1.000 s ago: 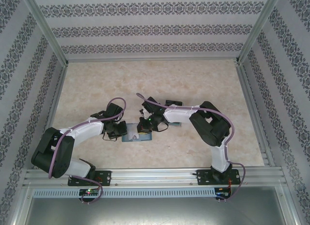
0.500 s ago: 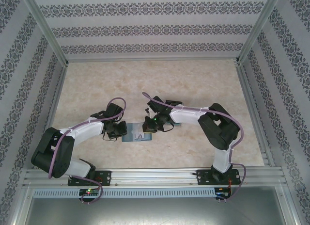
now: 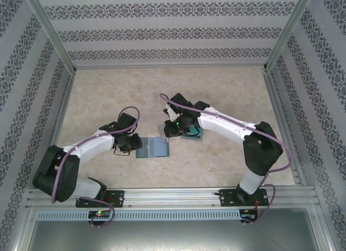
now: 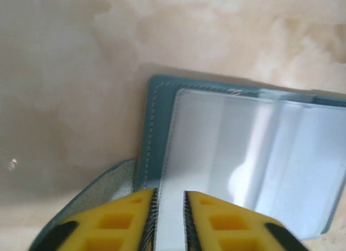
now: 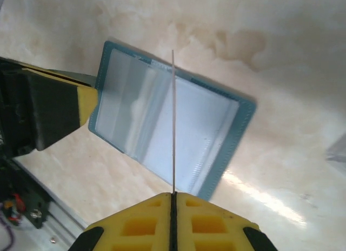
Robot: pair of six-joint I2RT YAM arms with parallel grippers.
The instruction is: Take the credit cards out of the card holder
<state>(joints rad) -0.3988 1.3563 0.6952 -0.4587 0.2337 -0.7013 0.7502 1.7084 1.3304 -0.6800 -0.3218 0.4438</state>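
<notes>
The wallet (image 3: 153,148) lies open and flat on the marbled table (image 3: 216,94), in the lower middle of the top view, between the two grippers. Its two pale blue-grey inner panels face up inside a teal border.

The left gripper (image 3: 131,144) sits at the wallet's left edge. In the left wrist view the wallet (image 4: 243,153) spreads across the right half of the frame. The left gripper (image 4: 168,194) comes in at the bottom edge with its yellow fingers a narrow gap apart. The pale panel's near edge shows in that gap, and I cannot tell whether the fingers touch it. A grey-teal side tab (image 4: 97,180) curls out at the lower left, just beside the left finger.

The right gripper (image 3: 169,131) hangs just above the wallet's upper right corner. In the right wrist view the right gripper (image 5: 173,196) has its fingers pressed together on a thin card (image 5: 173,121). The card is seen edge-on, as a fine line running up the middle of the frame over the wallet (image 5: 216,126), so its colour cannot be told. At the left of that frame a finger of the left gripper (image 5: 81,102) meets the wallet's left end.

A pile of cards (image 3: 192,133), teal and black, lies on the table just right of the right gripper, partly under the right arm.
</notes>
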